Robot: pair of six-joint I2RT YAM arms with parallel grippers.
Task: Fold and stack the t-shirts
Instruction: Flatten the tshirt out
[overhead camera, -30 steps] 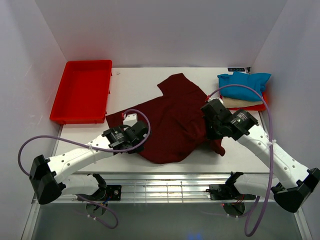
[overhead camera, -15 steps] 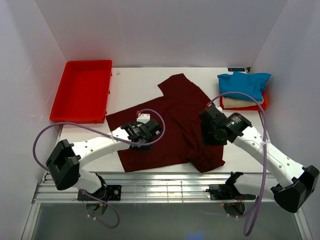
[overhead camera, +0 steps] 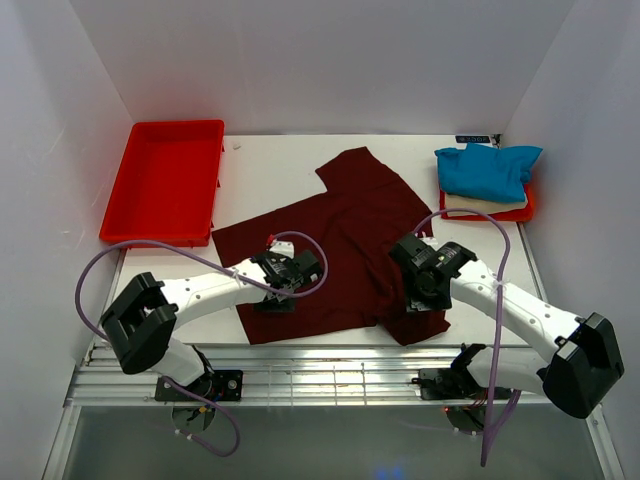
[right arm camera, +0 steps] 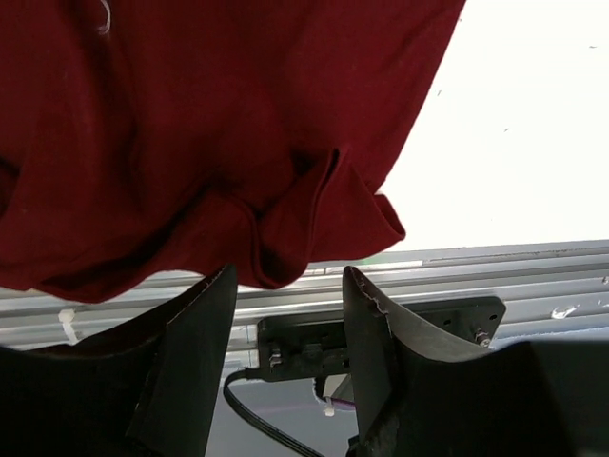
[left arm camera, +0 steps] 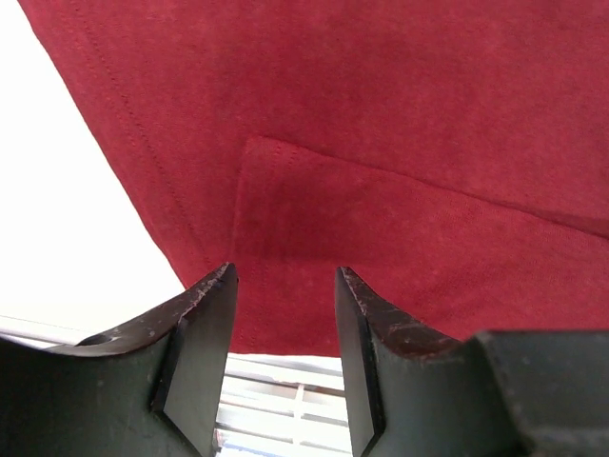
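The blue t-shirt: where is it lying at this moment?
In the top view the blue t-shirt sits at the far right corner of the table, on top of the cream t-shirt in a red tray.

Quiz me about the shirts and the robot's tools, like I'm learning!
1. True or false: the blue t-shirt lies on top of the cream t-shirt.
2. Which shirt lies spread out below both arms? A: maroon t-shirt. B: blue. C: cream.
3. Fill in: the left tool and the right tool both stand ___, with nothing between their fingers.

Key: 1 true. 2 A. 3 open.
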